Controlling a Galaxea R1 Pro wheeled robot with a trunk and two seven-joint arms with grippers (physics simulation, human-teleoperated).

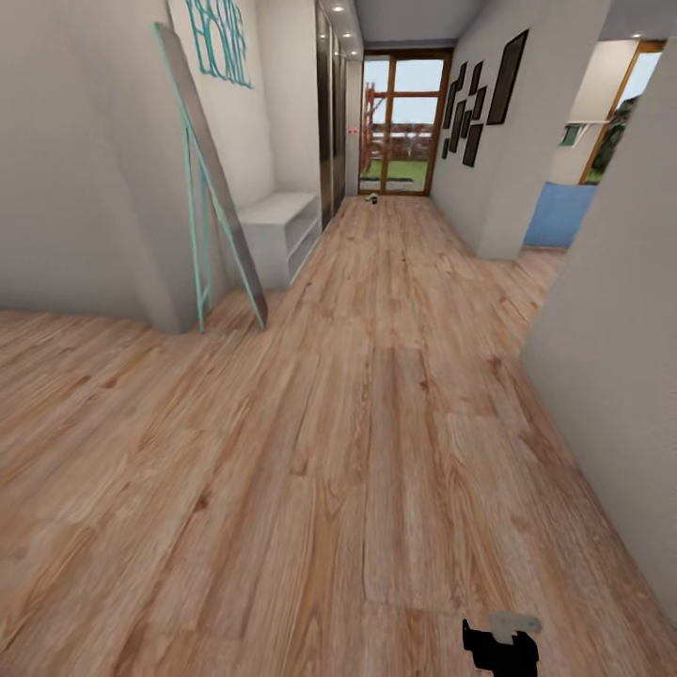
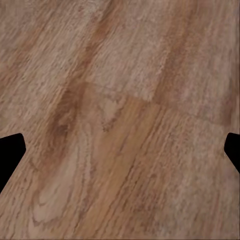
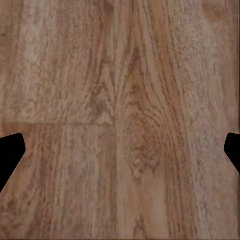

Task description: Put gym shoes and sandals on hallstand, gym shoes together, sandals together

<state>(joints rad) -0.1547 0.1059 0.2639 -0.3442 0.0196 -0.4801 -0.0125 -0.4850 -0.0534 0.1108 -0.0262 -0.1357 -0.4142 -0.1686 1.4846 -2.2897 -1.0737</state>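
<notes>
step: we judge ourselves in transit, nothing picked up | low light-grey bench-like hallstand [image 1: 278, 228] ahead; small dark shapes [image 1: 372, 198], perhaps shoes, on the wood-plank floor [image 1: 376, 423] beyond it | left gripper [image 2: 120, 150] and right gripper [image 3: 120, 150] spread wide, empty | next: drive past the hallstand.

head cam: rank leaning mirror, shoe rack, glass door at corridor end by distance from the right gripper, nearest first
1. Leaning mirror, teal-framed, against the left wall corner; nearest to the right gripper.
2. Shoe rack, just behind the mirror along the left wall.
3. Glass door, at the corridor's far end.
</notes>
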